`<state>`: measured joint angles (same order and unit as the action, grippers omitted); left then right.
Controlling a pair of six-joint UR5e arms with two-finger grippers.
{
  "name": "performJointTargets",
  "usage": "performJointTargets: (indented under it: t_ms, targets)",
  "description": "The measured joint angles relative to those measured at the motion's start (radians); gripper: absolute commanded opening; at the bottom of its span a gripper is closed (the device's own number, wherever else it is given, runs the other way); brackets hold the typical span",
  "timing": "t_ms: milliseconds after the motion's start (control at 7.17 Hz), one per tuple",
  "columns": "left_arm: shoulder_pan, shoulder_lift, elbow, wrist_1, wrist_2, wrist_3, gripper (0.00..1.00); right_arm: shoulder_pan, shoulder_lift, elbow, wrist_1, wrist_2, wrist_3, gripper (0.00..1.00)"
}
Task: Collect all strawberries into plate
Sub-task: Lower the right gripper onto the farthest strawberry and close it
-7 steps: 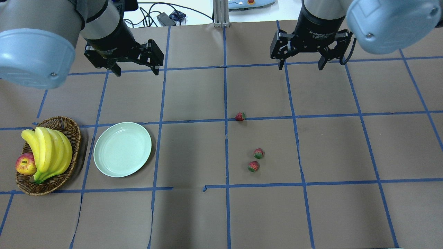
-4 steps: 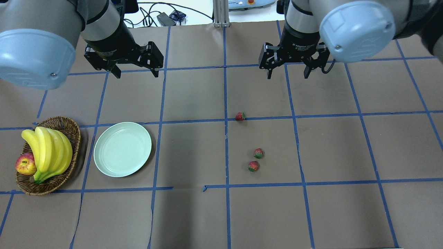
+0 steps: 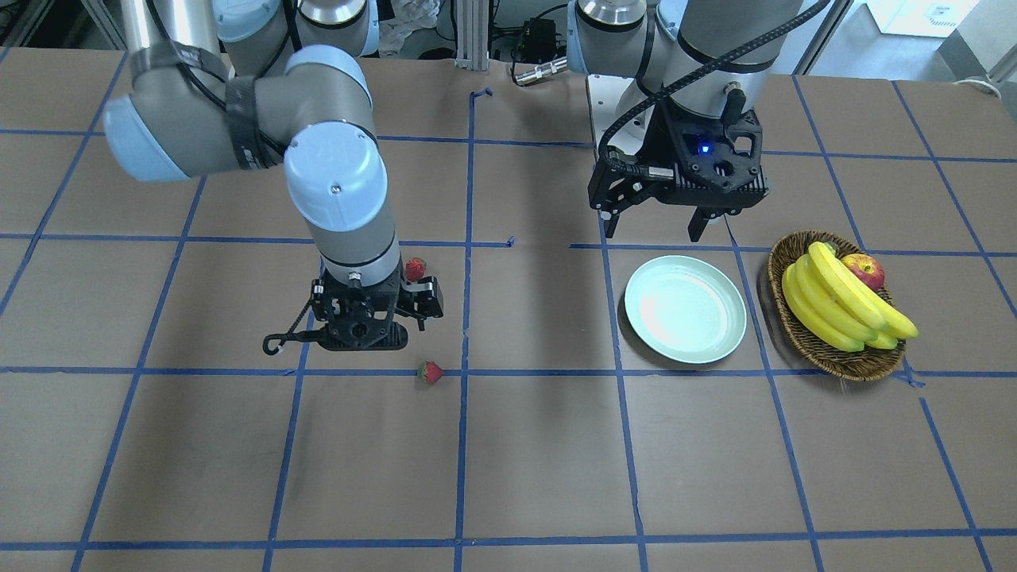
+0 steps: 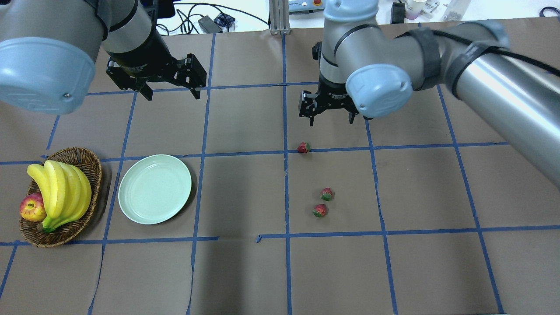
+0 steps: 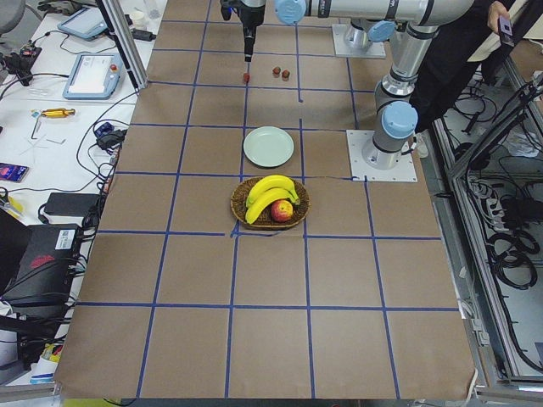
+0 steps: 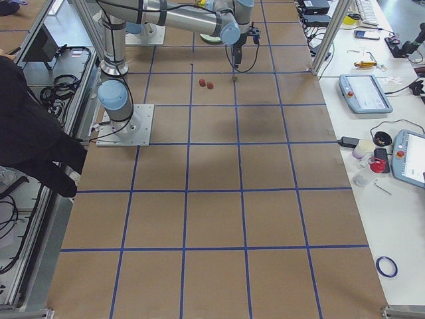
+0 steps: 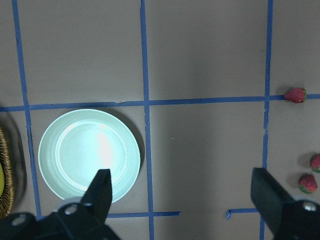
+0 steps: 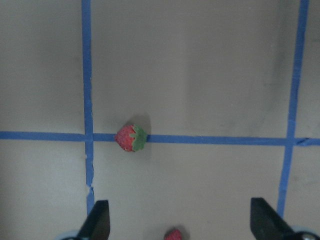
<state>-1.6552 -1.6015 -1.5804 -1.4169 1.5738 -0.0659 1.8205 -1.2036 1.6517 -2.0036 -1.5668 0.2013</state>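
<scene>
Three strawberries lie on the brown table right of centre: one (image 4: 303,147) on a blue tape line, two (image 4: 327,194) (image 4: 320,210) close together nearer the robot. The pale mint plate (image 4: 155,189) sits empty at the left. My right gripper (image 4: 331,121) is open and empty, hovering just beyond the far strawberry (image 8: 131,137), which shows left of centre between its fingers (image 8: 97,222). My left gripper (image 4: 171,94) is open and empty, high beyond the plate (image 7: 89,155). In the front-facing view the right gripper (image 3: 369,322) hides one strawberry.
A brown wicker basket (image 4: 89,159) with bananas (image 4: 61,190) and a red apple (image 4: 32,208) stands left of the plate. Blue tape lines grid the table. Cables and devices lie beyond the far edge.
My right arm has swung left and down toward the far strawberry, its gripper still open. The left arm, plate and strawberries have not moved.
</scene>
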Motion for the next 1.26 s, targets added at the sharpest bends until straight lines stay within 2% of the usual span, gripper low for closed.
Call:
performJointTargets:
  t_ms: [140,279,558,837,977,1116,1256]
  targets:
    - [0.0,0.0,-0.002,0.0,0.0,0.0,1.0,0.01,0.055,0.014,-0.077,0.003,-0.005,0.99]
    - [0.0,0.002,-0.005,0.0,0.001,0.0,1.0,0.015,0.108,0.019,-0.147,0.007,-0.009,0.91]
    - [0.0,0.003,-0.008,-0.001,0.003,0.0,1.0,0.018,0.165,0.027,-0.204,0.045,-0.011,0.9]
    - [0.0,0.003,-0.01,0.0,0.003,0.0,1.0,0.019,0.18,0.043,-0.213,0.065,-0.011,0.72]
    - [0.0,0.003,-0.01,0.0,0.003,0.0,1.0,0.019,0.184,0.05,-0.212,0.065,-0.011,0.46]
    - [0.0,0.003,-0.01,0.0,0.003,0.0,1.0,0.02,0.182,0.055,-0.208,0.064,-0.011,0.09]
    - [0.0,0.003,-0.01,0.0,0.003,0.0,1.0,0.021,0.179,0.06,-0.206,0.063,-0.009,0.0]
